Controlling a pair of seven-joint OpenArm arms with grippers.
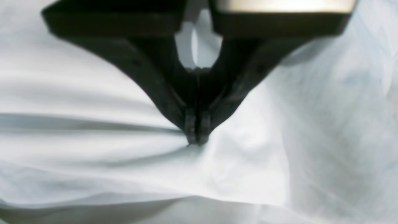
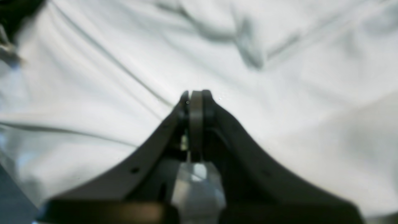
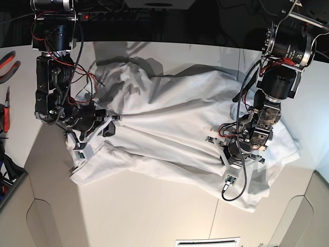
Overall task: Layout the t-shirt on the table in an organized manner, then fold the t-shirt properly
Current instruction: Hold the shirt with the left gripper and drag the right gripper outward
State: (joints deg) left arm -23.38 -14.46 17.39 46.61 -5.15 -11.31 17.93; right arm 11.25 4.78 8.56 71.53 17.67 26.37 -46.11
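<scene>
Now only one hand pinches the t-shirt (image 3: 169, 128): left hand (image 1: 196, 141) one side, right hand (image 2: 196, 93) empty above it.

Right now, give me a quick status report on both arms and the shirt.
Left gripper shut on the t-shirt. Right gripper shut, holding nothing. Shirt bunched and wrinkled across the table, not yet flat. Nothing in the way.

Right gripper (image 2: 196, 95), its 2 dark fingers pressed together at the tips, above the wrinkled white t-shirt (image 2: 279, 102); long creases run diagonally through the cloth.
</scene>
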